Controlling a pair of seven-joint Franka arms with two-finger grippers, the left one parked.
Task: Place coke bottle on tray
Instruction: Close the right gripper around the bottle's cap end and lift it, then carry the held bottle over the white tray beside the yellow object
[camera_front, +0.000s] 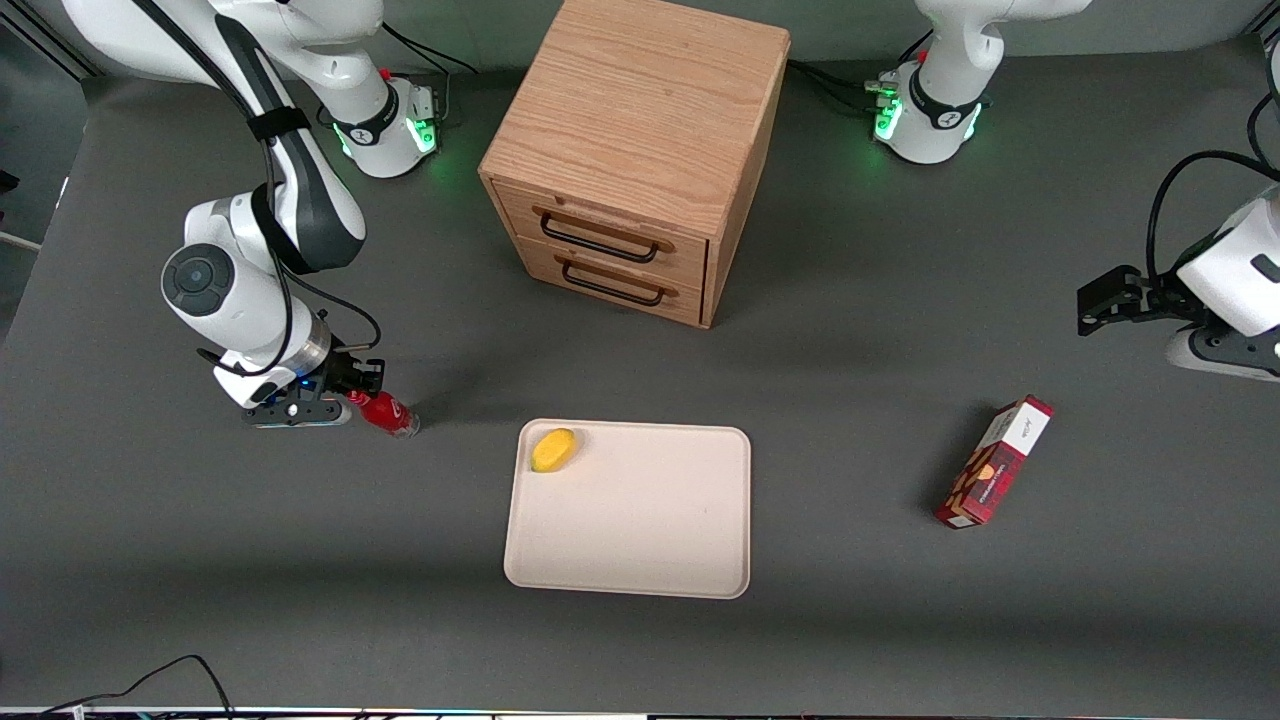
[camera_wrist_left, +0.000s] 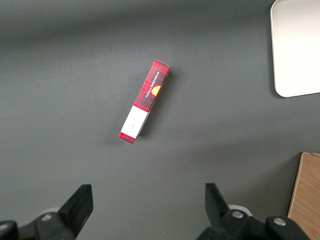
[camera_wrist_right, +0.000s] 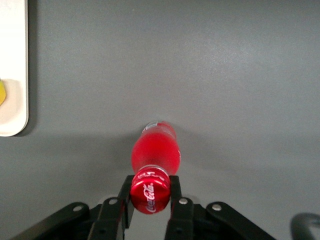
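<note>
The coke bottle is a small red bottle with a red cap, upright, its clear base by the grey table. My gripper is shut on its capped top, toward the working arm's end of the table, apart from the tray. In the right wrist view the bottle points away from the camera and both fingers press on the cap with white script; the gripper holds it there. The tray is a large cream-white rectangle lying nearer the front camera than the cabinet; its edge shows in the wrist view.
A yellow fruit lies in the tray's corner nearest my gripper. A wooden drawer cabinet stands farther from the front camera than the tray. A red patterned carton lies toward the parked arm's end.
</note>
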